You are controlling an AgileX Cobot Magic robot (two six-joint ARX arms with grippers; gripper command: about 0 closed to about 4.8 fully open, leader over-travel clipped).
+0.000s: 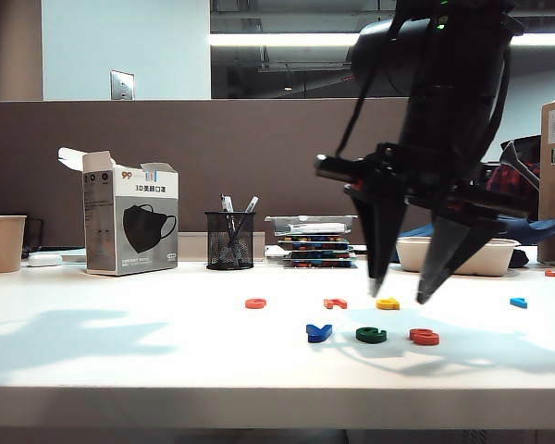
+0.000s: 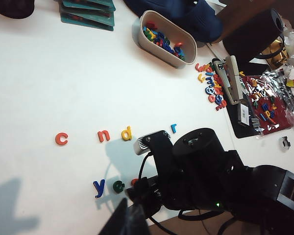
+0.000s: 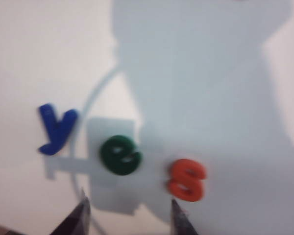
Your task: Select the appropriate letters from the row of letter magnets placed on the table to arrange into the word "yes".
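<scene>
— While the right gripper (image 1: 402, 291) hangs with its two black pointed fingers spread and empty right of centre in the exterior view, what does the step call for?

— My guess is a clean retreat. In the right wrist view its fingertips (image 3: 81, 215) sit at the bottom edge, apart from the small flat plastic letters: the dark blue y (image 3: 56, 128) at centre left, the dark green rounded e (image 3: 120, 154) in the middle, the red-orange s (image 3: 187, 179) lower right of centre. They read "yes", so the word looks finished.

— Any risk?

— The s lies nearest one fingertip. I would lift straight up, so no finger sweeps a magnet sideways.

— And the left gripper?

— Its dark tips (image 2: 125, 220) show at the bottom of the left wrist view, too blurred and cropped to say whether they are parted or closed.

— The remaining row?

— In the exterior view, on the wide white smooth table (image 1: 120, 333), the leftover red-orange letter (image 1: 255, 302), a second red-orange one (image 1: 335, 302), the yellow letter (image 1: 388, 302) and the light blue letter (image 1: 518, 302) lie behind the word, well apart from it. Leave them.
</scene>
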